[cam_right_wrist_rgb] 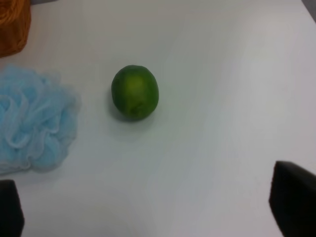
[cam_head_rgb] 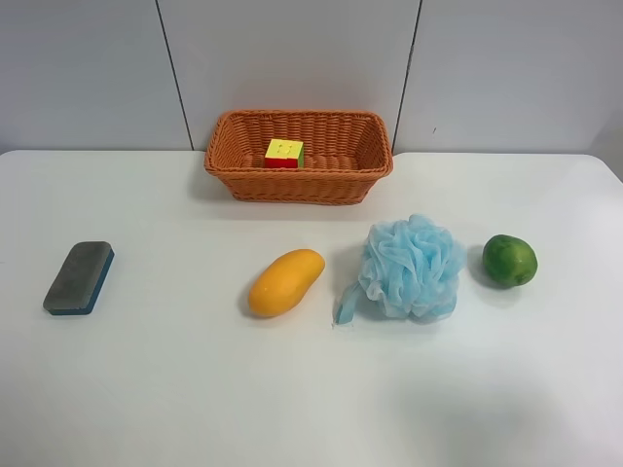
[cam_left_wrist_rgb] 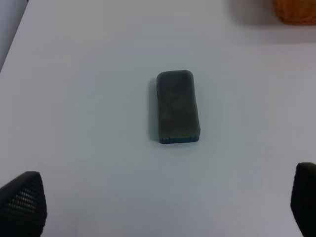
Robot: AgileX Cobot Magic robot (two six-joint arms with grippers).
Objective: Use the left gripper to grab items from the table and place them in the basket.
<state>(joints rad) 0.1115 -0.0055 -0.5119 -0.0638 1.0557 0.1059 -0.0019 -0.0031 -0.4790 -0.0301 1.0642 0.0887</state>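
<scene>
The orange-brown wicker basket [cam_head_rgb: 298, 180] stands at the back of the white table [cam_head_rgb: 175, 389], with the multicoloured puzzle cube [cam_head_rgb: 284, 154] inside it. On the table lie the grey-and-blue eraser block [cam_head_rgb: 79, 277], the yellow-orange mango [cam_head_rgb: 285, 282], the light blue bath pouf [cam_head_rgb: 411, 269] and the round green fruit [cam_head_rgb: 509, 260]. No arm shows in the exterior high view. In the left wrist view my left gripper [cam_left_wrist_rgb: 163, 207] is open and empty, well back from the eraser [cam_left_wrist_rgb: 177, 106]. In the right wrist view my right gripper [cam_right_wrist_rgb: 153, 207] is open and empty, back from the green fruit [cam_right_wrist_rgb: 135, 92].
A grey panelled wall [cam_head_rgb: 292, 58] rises behind the table. The pouf [cam_right_wrist_rgb: 32, 121] and a basket corner [cam_right_wrist_rgb: 12, 24] show in the right wrist view. A basket corner [cam_left_wrist_rgb: 296, 12] shows in the left wrist view. The table's edge [cam_left_wrist_rgb: 12, 44] runs past the eraser.
</scene>
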